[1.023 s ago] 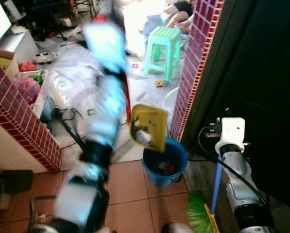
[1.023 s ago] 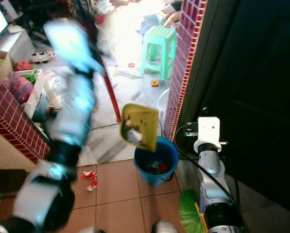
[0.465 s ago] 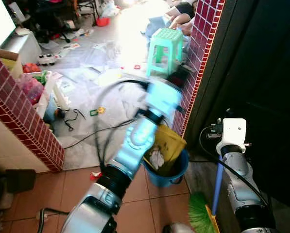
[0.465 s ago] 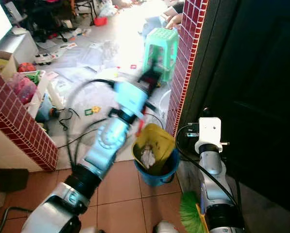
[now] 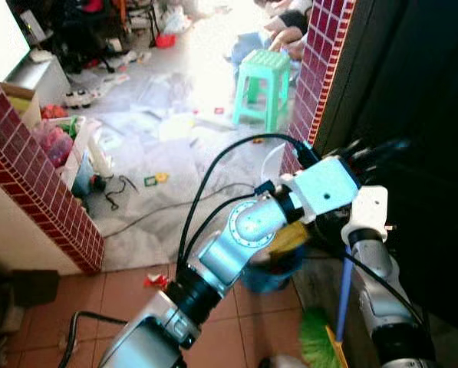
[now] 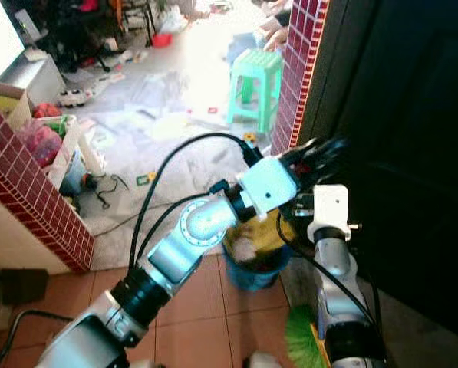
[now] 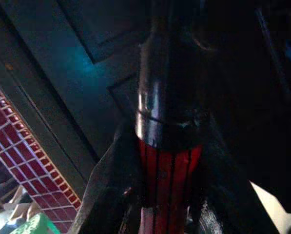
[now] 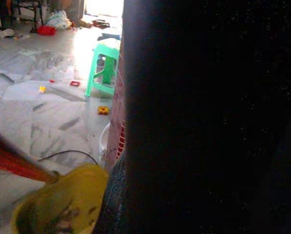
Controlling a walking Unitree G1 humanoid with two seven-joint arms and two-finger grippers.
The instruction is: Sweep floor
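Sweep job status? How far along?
Mid-dump: left end effector holds the red handle, tipping the yellow dustpan over the blue bin. Right arm idles beside the green broom. Red scraps remain on the tiles.

A green plastic stool (image 5: 262, 83) stands on the pale marble floor (image 5: 175, 146) beside a red brick pillar (image 5: 313, 77). A second brick wall (image 5: 41, 192) edges the left side. Toys, papers and a black cable (image 5: 113, 192) litter the floor, and a person's arm (image 5: 286, 34) shows behind the stool.
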